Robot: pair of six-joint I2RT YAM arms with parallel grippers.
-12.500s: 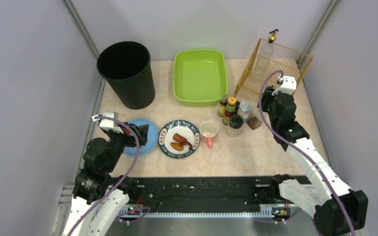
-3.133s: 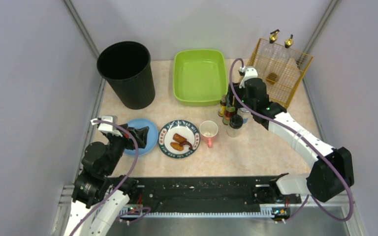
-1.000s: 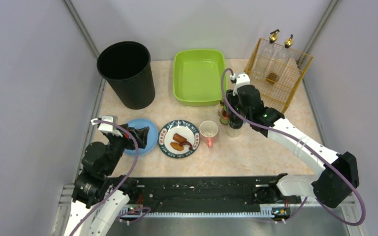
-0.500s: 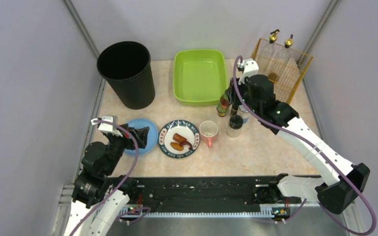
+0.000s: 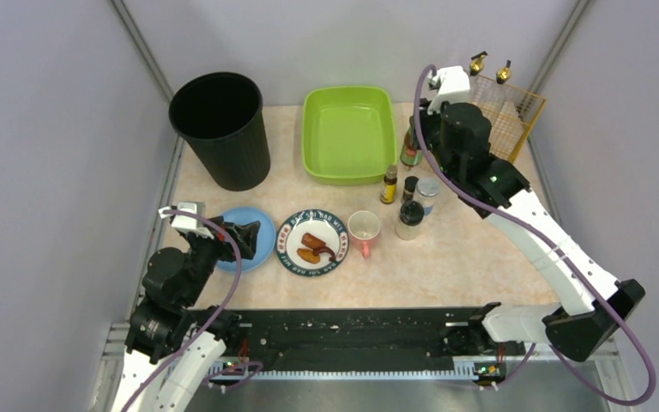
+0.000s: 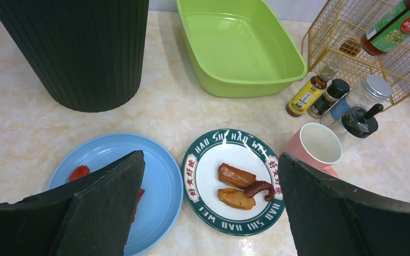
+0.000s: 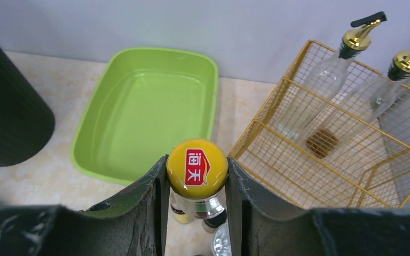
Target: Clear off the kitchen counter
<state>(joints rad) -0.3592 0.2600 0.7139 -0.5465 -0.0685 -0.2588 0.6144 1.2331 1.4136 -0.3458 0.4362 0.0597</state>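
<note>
The beige kitchen counter (image 5: pixel 480 249) holds dishes and condiment bottles. My right gripper (image 5: pixel 413 142) is shut on the yellow cap of a sauce bottle (image 7: pixel 197 169) and holds it up in the air between the green tub and the wire basket; the bottle also shows in the left wrist view (image 6: pixel 397 24). My left gripper (image 6: pixel 211 158) is open and empty, well above the blue plate (image 6: pixel 155 181), which is next to the green-rimmed plate of food (image 6: pixel 235 181).
A black bin (image 5: pixel 220 129) stands back left, a lime-green tub (image 5: pixel 347 133) back centre, and a gold wire basket (image 5: pixel 502 116) with two dispenser bottles back right. A pink cup (image 5: pixel 364 228), a small yellow-label bottle (image 5: pixel 389 184), a dark-capped bottle (image 5: pixel 409 189), a silver-lidded jar (image 5: pixel 427 190) and a black-topped grinder (image 5: pixel 409 219) stand mid-counter.
My right gripper closed on the sauce bottle in the cluster, lifted it and carried it back toward the wire basket. The left arm has not moved.
</note>
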